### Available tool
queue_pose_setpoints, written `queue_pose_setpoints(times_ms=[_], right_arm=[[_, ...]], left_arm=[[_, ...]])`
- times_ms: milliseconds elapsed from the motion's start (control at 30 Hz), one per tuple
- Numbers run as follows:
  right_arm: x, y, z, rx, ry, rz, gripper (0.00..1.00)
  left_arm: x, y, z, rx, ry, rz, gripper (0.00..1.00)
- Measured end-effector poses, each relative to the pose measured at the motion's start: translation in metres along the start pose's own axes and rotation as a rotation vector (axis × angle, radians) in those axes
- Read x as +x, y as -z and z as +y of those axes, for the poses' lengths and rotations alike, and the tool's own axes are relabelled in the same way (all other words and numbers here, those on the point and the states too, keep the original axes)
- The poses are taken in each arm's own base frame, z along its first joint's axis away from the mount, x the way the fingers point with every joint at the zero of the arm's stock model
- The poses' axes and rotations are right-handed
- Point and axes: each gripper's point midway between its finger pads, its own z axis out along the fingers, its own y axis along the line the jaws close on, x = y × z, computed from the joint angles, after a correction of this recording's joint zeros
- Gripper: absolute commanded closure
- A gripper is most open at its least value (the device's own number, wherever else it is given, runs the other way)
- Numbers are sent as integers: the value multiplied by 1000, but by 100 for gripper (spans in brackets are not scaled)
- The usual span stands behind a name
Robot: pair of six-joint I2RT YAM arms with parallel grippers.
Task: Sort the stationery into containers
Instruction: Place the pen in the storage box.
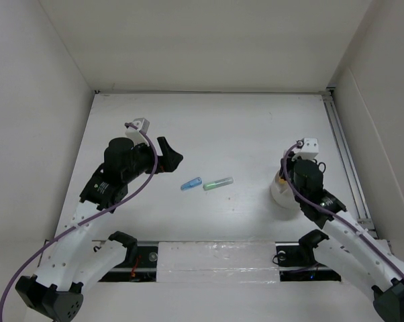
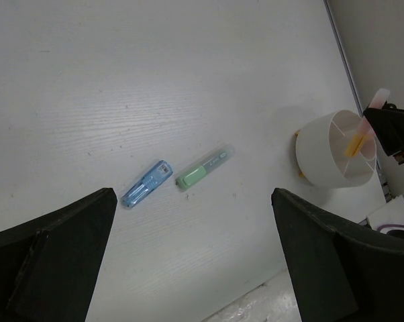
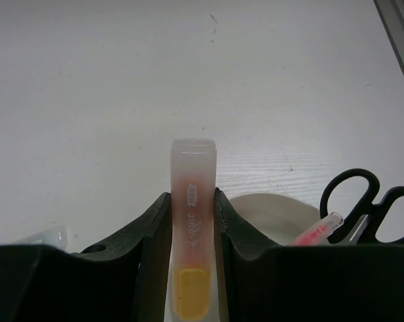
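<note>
Protruding above right gripper: orange marker.

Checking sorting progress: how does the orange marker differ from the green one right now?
The orange marker is clamped in the right end effector over the white cup; the green marker lies flat on the table, untouched. The orange marker points down into the cup; the green marker lies beside a blue marker. Both are stubby and partly translucent.
</note>
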Motion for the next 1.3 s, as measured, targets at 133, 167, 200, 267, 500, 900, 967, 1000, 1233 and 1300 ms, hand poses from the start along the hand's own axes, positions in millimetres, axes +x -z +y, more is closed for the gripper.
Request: queue_pose_setpoints(times_ms=[133,167,200,267,500,900,967,1000,1233,1300], right_arm=[[11,-4,1,14,1,59,100],[13,-4,1,18,0,72,100],[14,-4,1,21,-5,82,100],[16,-3,1,27,-12,102,100],[21,-3,-1,43,-24,125,100],[22,1,-8,94,-73,142,100],[18,2,-8,95,-83,129,100],[18,3,-8,93,-85,126,100],[24,0,-8,100,-70,148,100],[26,-1,-8,103,-64,158,100]], left_arm=[[0,0,0,0,0,0,0],[0,0,0,0,0,0,0],[0,0,0,0,0,0,0],[0,0,0,0,0,0,0],[0,0,0,1,0,0,0],[-2,0,-1,6,-1,-6,0],[-2,0,-1,6,-1,-6,0],[-2,0,-1,6,-1,-6,0],[-1,0,-3,16,-3,-3,0],[-1,0,-3,16,-5,-4,0]])
